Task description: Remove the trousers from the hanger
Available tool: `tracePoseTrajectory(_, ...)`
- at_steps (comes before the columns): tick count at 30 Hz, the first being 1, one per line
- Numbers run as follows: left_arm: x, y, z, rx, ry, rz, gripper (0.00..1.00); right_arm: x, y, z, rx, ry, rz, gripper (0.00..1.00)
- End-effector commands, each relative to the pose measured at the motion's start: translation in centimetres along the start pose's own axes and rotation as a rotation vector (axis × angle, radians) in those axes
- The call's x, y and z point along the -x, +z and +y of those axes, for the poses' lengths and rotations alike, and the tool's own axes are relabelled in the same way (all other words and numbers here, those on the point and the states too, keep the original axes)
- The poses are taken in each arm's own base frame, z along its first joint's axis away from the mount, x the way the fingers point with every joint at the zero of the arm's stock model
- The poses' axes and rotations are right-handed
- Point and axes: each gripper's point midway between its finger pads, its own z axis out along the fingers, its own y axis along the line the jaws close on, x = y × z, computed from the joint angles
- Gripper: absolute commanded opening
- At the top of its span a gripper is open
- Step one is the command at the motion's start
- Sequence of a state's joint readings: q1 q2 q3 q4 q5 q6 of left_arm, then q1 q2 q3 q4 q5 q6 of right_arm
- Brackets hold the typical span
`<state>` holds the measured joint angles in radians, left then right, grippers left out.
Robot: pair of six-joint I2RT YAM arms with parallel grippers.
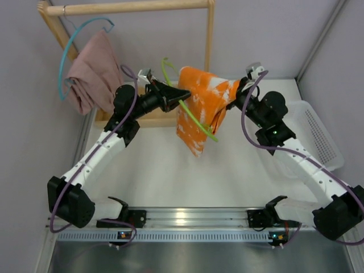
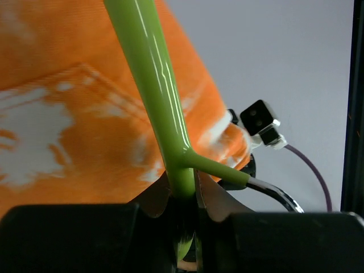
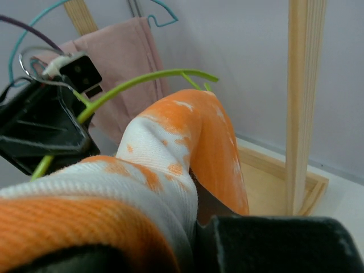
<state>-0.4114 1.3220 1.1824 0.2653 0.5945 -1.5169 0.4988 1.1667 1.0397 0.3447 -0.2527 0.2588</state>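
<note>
At the far left, the plain dusty-pink cloth trousers [image 1: 91, 71] hang bunched on a thin teal wire hanger [image 1: 63, 62] hooked over the pale wooden rack [image 1: 128, 7]; neither arm touches them. Next along, the left gripper [image 1: 170, 95] is clamped on the slim lime-green plastic hanger [image 1: 196, 119], jaws closed around the rod at its fork, holding it in the air clear of the rack's bar. The bright orange cloth trousers with white blotches [image 1: 199, 108] are draped over that hanger, above the white surface [image 1: 170, 176]. To their right, the right gripper [image 1: 238, 91] is closed on a fold of the orange cloth at its upper corner. A clear plastic basket [image 1: 324, 136] sits at the far right.

The likely failures:
- A hard sideways pull by the right arm could twist the smooth rod or slip it between the left jaws.
- The cloth could catch on the hanger's hook or end and drag it along.
- A thin pinch of fabric might slide out of the right gripper, leaving the trousers hanging.
</note>
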Motion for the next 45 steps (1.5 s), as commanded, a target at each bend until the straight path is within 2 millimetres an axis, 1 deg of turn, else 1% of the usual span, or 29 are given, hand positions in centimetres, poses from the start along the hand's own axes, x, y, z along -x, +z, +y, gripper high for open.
tracePoseTrajectory(1,0.4,-1.5,0.1,-0.023,0.143,-0.045,0.00,16.7,-3.0,4.5,0.105,0.045,-0.430,0.00)
tracePoseTrajectory(2,0.1,-1.8,0.7,-0.012,0.145,-0.043,0.00,17.7,-3.1,4.8,0.108,0.062,-0.443,0.00)
tracePoseTrajectory(4,-0.2,-2.1,1.5,0.005,0.161,-0.038,0.00,18.6,-3.3,4.7,0.095,0.089,-0.463,0.00)
tracePoseTrajectory(5,-0.5,-2.3,2.7,0.028,0.154,-0.031,0.00,19.4,-3.4,4.9,0.096,0.109,-0.479,0.00)
tracePoseTrajectory(6,-0.6,-2.5,3.3,0.040,0.154,-0.030,0.00,19.6,-3.4,4.8,0.092,0.121,-0.483,0.00)
tracePoseTrajectory(7,-0.9,-2.7,3.6,0.047,0.159,-0.024,0.00,20.6,-3.6,4.8,0.083,0.128,-0.506,0.00)
tracePoseTrajectory(8,-1.1,-2.9,4.7,0.064,0.156,-0.019,0.00,21.0,-3.7,4.9,0.082,0.140,-0.516,0.00)
tracePoseTrajectory(12,-1.8,-3.7,6.5,0.095,0.177,-0.003,0.00,23.6,-4.3,4.6,0.059,0.137,-0.578,0.00)
tracePoseTrajectory(13,-2.0,-3.8,6.6,0.096,0.181,0.002,0.00,24.8,-4.7,4.5,0.054,0.127,-0.605,0.00)
tracePoseTrajectory(14,-2.2,-4.0,7.4,0.111,0.177,0.005,0.00,25.4,-4.8,4.3,0.046,0.126,-0.618,0.00)
tracePoseTrajectory(15,-2.2,-4.2,7.7,0.116,0.184,0.006,0.00,25.9,-5.0,4.1,0.036,0.126,-0.631,0.00)
tracePoseTrajectory(16,-2.4,-4.3,7.9,0.118,0.185,0.008,0.00,27.0,-5.6,3.7,0.017,0.116,-0.660,0.00)
tracePoseTrajectory(20,-2.7,-4.7,9.3,0.141,0.188,0.016,0.00,28.8,-6.8,2.1,-0.053,0.088,-0.700,0.00)
tracePoseTrajectory(24,-3.0,-4.9,9.3,0.135,0.216,0.029,0.00,30.1,-9.1,0.3,-0.176,0.016,-0.727,0.00)
tracePoseTrajectory(25,-3.1,-5.0,9.0,0.128,0.228,0.033,0.00,30.2,-9.8,-0.9,-0.241,0.002,-0.740,0.00)
tracePoseTrajectory(26,-3.2,-5.0,8.8,0.122,0.236,0.035,0.00,30.0,-10.3,-1.6,-0.295,-0.043,-0.726,0.00)
tracePoseTrajectory(28,-3.3,-5.1,8.2,0.107,0.261,0.044,0.00,30.4,-12.6,-3.2,-0.431,-0.114,-0.742,0.00)
tracePoseTrajectory(29,-3.4,-5.1,8.1,0.105,0.267,0.046,0.00,29.8,-13.2,-4.1,-0.493,-0.132,-0.711,0.00)
tracePoseTrajectory(30,-3.4,-5.2,7.9,0.098,0.282,0.047,0.00,30.2,-14.9,-5.0,-0.587,-0.145,-0.728,0.00)
tracePoseTrajectory(32,-3.3,-5.2,7.6,0.097,0.289,0.042,0.00,30.2,-17.1,-6.0,-0.716,-0.218,-0.706,0.00)
tracePoseTrajectory(33,-3.3,-5.2,7.6,0.096,0.294,0.041,0.00,29.3,-18.3,-7.6,-0.829,-0.225,-0.666,0.00)
tracePoseTrajectory(35,-3.2,-5.2,7.2,0.089,0.307,0.038,0.00,29.1,-20.3,-8.7,-0.956,-0.299,-0.612,0.00)
tracePoseTrajectory(37,-3.1,-5.1,6.7,0.079,0.319,0.034,0.00,28.1,-22.7,-9.9,-1.104,-0.376,-0.529,0.00)
tracePoseTrajectory(39,-3.0,-5.0,6.5,0.078,0.320,0.031,0.00,27.7,-25.2,-10.3,-1.211,-0.416,-0.494,0.00)
tracePoseTrajectory(41,-2.8,-4.9,6.2,0.074,0.317,0.026,0.00,26.2,-26.5,-11.1,-1.289,-0.492,-0.408,0.00)
tracePoseTrajectory(42,-2.8,-4.9,6.1,0.073,0.314,0.026,0.00,26.0,-28.0,-10.9,-1.325,-0.508,-0.403,0.00)
tracePoseTrajectory(43,-2.8,-4.8,6.0,0.071,0.313,0.025,0.00,24.9,-28.8,-11.8,-1.381,-0.563,-0.337,0.00)
tracePoseTrajectory(44,-2.7,-4.7,5.9,0.071,0.309,0.024,0.00,24.7,-30.0,-11.7,-1.414,-0.586,-0.326,0.00)
tracePoseTrajectory(45,-2.6,-4.7,5.9,0.071,0.306,0.023,0.00,23.3,-31.0,-12.5,-1.475,-0.625,-0.260,0.00)
